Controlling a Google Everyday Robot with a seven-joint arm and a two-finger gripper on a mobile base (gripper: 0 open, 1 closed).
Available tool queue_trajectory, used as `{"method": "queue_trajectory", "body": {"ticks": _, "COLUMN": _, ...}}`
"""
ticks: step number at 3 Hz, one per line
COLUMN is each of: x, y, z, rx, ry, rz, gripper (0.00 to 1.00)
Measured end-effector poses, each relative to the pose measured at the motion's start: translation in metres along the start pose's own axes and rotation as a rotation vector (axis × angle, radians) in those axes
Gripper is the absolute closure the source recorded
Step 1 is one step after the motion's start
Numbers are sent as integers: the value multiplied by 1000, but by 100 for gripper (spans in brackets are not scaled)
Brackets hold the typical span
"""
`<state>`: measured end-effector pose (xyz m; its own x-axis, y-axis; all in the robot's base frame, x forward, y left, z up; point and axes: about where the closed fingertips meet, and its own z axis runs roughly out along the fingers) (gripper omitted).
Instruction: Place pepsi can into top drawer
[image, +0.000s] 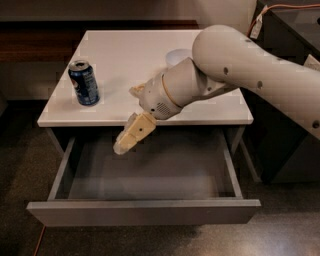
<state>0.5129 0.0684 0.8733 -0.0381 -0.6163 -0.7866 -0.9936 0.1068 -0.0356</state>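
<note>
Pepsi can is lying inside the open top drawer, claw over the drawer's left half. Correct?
Not quite. The camera view shows the pepsi can standing upright on the white cabinet top, near its left edge, not inside the drawer. The rest holds: the top drawer is open, and the claw is over its left half.

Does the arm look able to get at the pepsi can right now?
Probably yes. The end effector hangs over the open top drawer, below and right of the pepsi can, which stands upright near the left edge of the cabinet top. Nothing stands between them; it need only move across to the can.
</note>
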Motion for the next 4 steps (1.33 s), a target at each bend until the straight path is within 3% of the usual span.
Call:
{"method": "queue_trajectory", "body": {"ticks": 1, "x": -12, "y": -38, "z": 15, "rx": 33, "ry": -4, "rz": 37, "gripper": 0}}
{"method": "queue_trajectory", "body": {"ticks": 4, "x": -26, "y": -111, "z": 40, "rx": 134, "ry": -77, "rz": 95, "gripper": 0}}
